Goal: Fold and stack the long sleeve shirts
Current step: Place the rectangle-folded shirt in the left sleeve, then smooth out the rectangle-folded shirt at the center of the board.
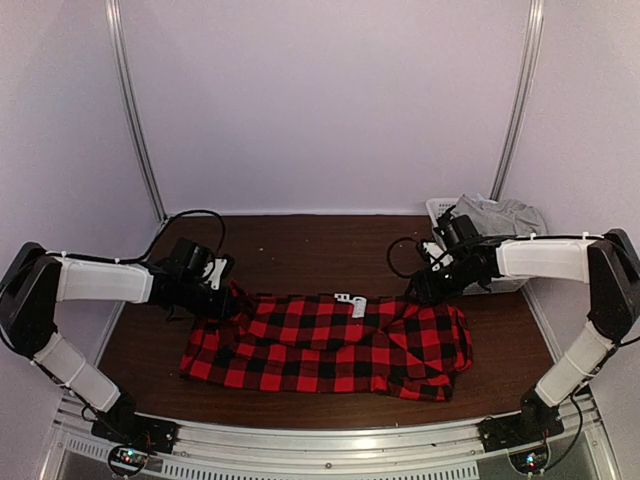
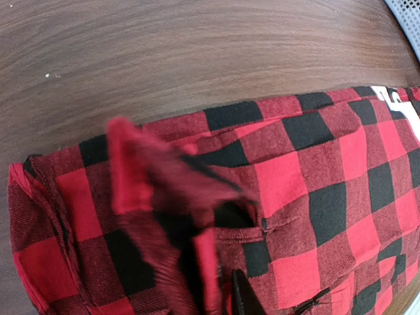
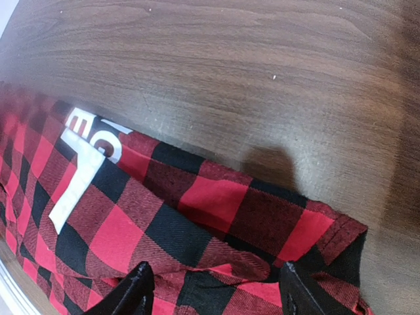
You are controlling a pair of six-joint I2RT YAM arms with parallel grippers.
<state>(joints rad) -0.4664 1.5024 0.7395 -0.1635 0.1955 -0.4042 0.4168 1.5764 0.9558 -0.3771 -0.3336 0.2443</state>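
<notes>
1. Where the brown bench (image 1: 300, 245) is widest, one red-and-black check flannel shirt (image 1: 330, 345) lies flat. It is folded into a long band running left to right, nearer the front edge than the back wall.
2. The left pincer (image 1: 228, 298) sits low at the shirt's far left corner, right at the cloth.
3. In the left wrist view a blurred flap (image 2: 141, 177) of the shirt stands up off the folded layers toward the camera. Only one dark fingertip (image 2: 241, 295) shows at the bottom edge, so I cannot tell whether this pincer grasps the flap or is released.
4. The right pincer (image 1: 425, 290) sits at the shirt's far right corner.
5. Its two fingers (image 3: 134, 292) stand wide apart, released, and the shirt's folded edge lies between and beneath them.
6. White lettering lies at the shirt's far edge, between the two pincers and nearer the right one.
7. A white mesh basket (image 1: 438, 210) stands at the back right corner of the bench, behind the right pincer and apart from the shirt. Grey cloth (image 1: 500, 215) is heaped in it.
8. Count: one flannel shirt, two pincers, one basket, one heap of grey cloth.
</notes>
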